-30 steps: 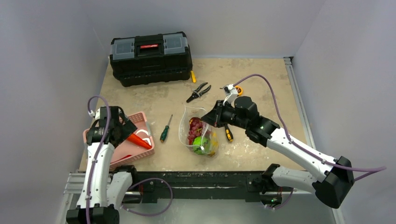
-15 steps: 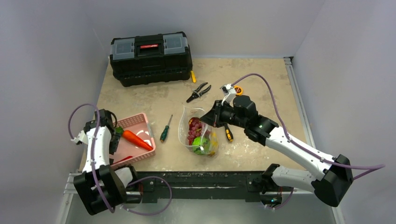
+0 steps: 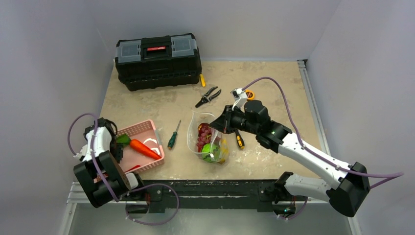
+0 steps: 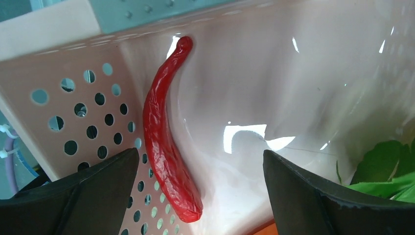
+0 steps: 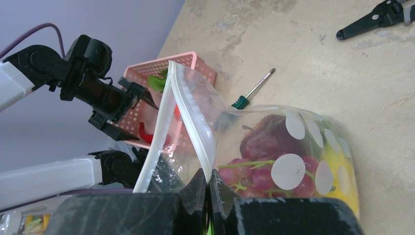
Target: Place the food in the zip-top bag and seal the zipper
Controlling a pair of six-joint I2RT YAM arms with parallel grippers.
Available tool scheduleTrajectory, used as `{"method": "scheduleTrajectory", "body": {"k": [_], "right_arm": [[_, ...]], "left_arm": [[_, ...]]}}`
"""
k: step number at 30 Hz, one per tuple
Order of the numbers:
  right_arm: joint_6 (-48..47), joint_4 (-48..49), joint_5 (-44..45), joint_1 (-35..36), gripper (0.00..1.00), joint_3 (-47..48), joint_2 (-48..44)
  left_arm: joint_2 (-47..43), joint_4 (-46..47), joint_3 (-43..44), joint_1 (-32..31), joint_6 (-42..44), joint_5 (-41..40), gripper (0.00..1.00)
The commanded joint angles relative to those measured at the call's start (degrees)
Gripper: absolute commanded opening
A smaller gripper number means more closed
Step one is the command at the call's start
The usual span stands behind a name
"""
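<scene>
The clear dotted zip-top bag stands on the table with its mouth open. It holds red grapes, something green and something yellow. My right gripper is shut on the whitish zipper strip at the bag's rim and holds it up. My left gripper hangs open inside the pink basket. A red chili lies along the basket's perforated wall between the fingers, nearer the left one. An orange carrot with green leaves lies in the basket beside it.
A black toolbox stands at the back. Pliers lie behind the bag. A green-handled screwdriver lies between basket and bag. A yellow-handled screwdriver lies under my right wrist. The basket sits near the table's front-left edge.
My left arm has swung back and to the left, and its gripper has dropped to the basket's near end, uncovering the carrot. The right arm and the bag have not moved.
</scene>
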Motion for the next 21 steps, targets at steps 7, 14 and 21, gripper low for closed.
{"method": "scheduleTrajectory", "body": {"k": [7, 14, 21], "right_arm": [[-1.96, 1.71, -0.61, 0.03, 0.00, 1.81, 0.17], [-3.06, 0.56, 0.00, 0.04, 0.00, 2.02, -0.50], [-3.65, 0.11, -0.61, -0.06, 0.00, 2.68, -0.35]], "left_arm": [[-5.76, 4.79, -3.51, 2.24, -7.46, 1.50, 0.91], [-12.41, 7.85, -8.46, 2.30, -8.91, 1.58, 0.85], [-6.70, 8.52, -6.87, 2.56, -9.38, 1.06, 0.61]]}}
